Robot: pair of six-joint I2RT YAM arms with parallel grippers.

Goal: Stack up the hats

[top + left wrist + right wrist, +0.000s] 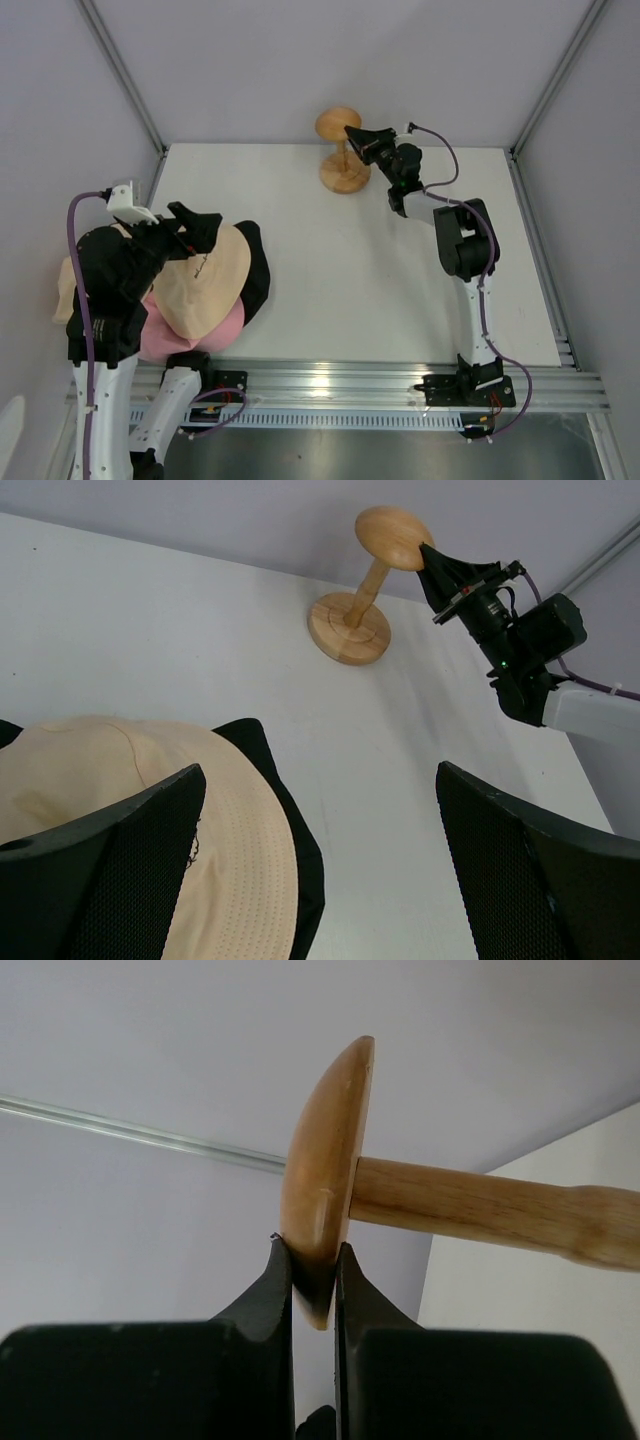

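Firstly, hats: cream hat (pixel 210 285) is laid over pink hat (pixel 215 328) and black hat (pixel 257 272), at the lower left of the top view.
Left jaws: held wide apart above the cream hat.
Right jaws: clamped on the top rim of the wooden stand (pixel 320 1180), upper centre of the table (pixel 400 290).
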